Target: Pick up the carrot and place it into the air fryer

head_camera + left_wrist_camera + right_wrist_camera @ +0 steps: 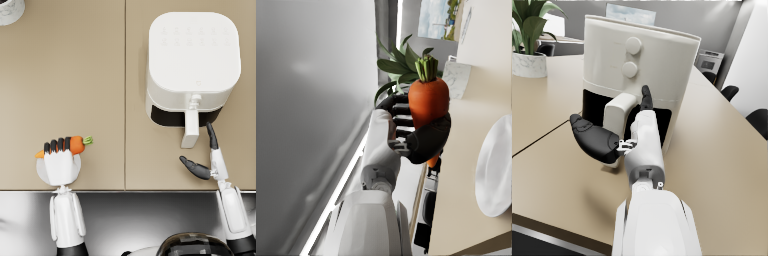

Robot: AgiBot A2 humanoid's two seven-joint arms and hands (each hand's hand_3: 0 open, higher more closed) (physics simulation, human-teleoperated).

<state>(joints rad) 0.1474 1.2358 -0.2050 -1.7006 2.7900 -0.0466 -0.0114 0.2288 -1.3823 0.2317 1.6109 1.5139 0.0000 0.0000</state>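
Observation:
My left hand [59, 159] grips an orange carrot [75, 145] with a green top, held above a white plate [42, 174] near the table's front left. In the left wrist view the carrot [428, 100] stands clear of the plate [495, 172], wrapped by the hand [406, 135]. The white air fryer [192, 65] stands at the back right, its drawer handle [191, 127] sticking out toward me over a dark gap. My right hand [207, 157] is open just beside that handle, holding nothing; in the right wrist view the hand [619, 132] spreads in front of the handle [618, 117].
A marble plant pot [11, 10] sits at the far left corner; the pot [529, 65] and its leaves show in the right wrist view. A seam [125, 95] runs down the tan table. The table's front edge [125, 190] lies just behind my hands.

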